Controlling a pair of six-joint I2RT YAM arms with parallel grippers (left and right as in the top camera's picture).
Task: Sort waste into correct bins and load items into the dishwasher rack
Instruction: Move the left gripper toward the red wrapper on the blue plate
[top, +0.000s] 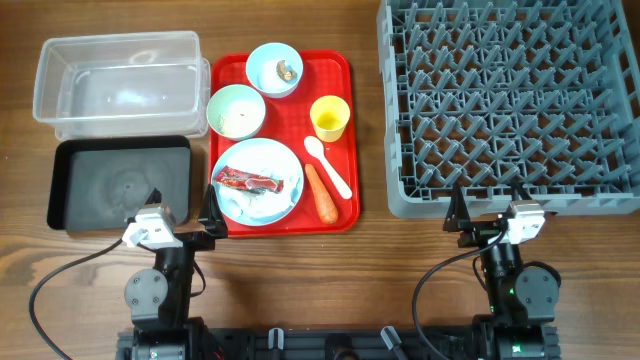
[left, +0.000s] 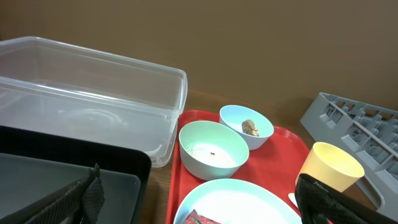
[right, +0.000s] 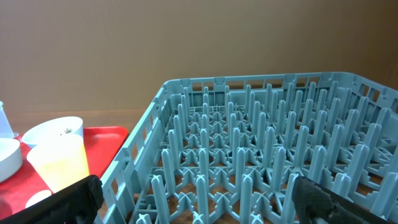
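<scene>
- Clear tub sits far left, with the black tray in front of it, just ahead of your left tool, which is released wide.
- Red wrapper lies on the plate, right of that tool. The carrot is just beside the plate on the red tray, long axis running away from you; your left arm is nearer.
- Right tool, also released, faces the rack, with bare wooden counter between the arms.

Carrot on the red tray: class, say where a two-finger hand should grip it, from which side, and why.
Grip the carrot mid-length, probably coming straight down from above. It lies flat on the red tray, a slim rod between the plate and the spoon, so the grip should close across its narrow width, using the small gap on each side.
</scene>
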